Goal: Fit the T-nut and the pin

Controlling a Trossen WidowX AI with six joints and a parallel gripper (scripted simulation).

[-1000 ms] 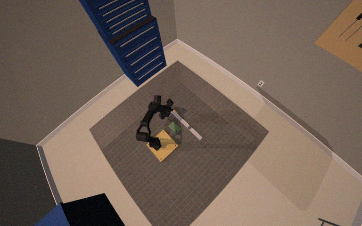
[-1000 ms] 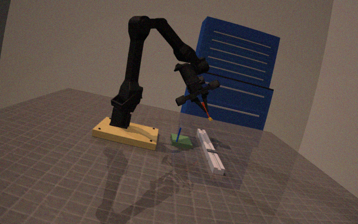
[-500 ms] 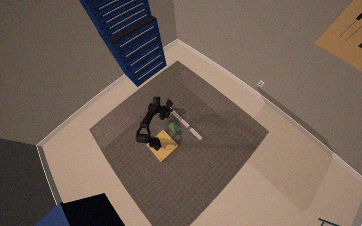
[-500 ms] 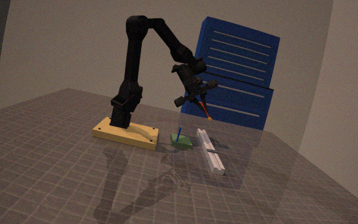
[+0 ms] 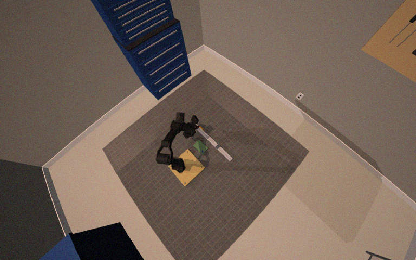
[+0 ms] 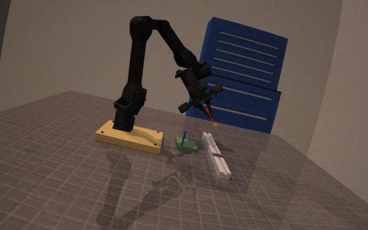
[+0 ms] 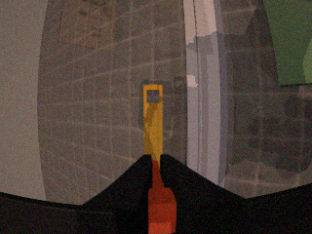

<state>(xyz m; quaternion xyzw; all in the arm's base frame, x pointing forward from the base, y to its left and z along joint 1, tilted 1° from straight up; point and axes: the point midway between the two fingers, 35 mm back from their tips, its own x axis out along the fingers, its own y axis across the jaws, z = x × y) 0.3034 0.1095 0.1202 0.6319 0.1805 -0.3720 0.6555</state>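
Evidently, a black gripper (image 5: 197, 125) (image 6: 212, 116) (image 7: 155, 163) pinching an orange handle (image 6: 208, 113) (image 7: 162, 210), squared brass nut (image 6: 215, 124) (image 7: 153, 122), pale grooved rail (image 5: 213, 142) (image 6: 220, 163) (image 7: 204, 117).

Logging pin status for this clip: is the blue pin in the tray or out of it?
In: the blue pin leans up out of the green tray, its lower end at the tray.
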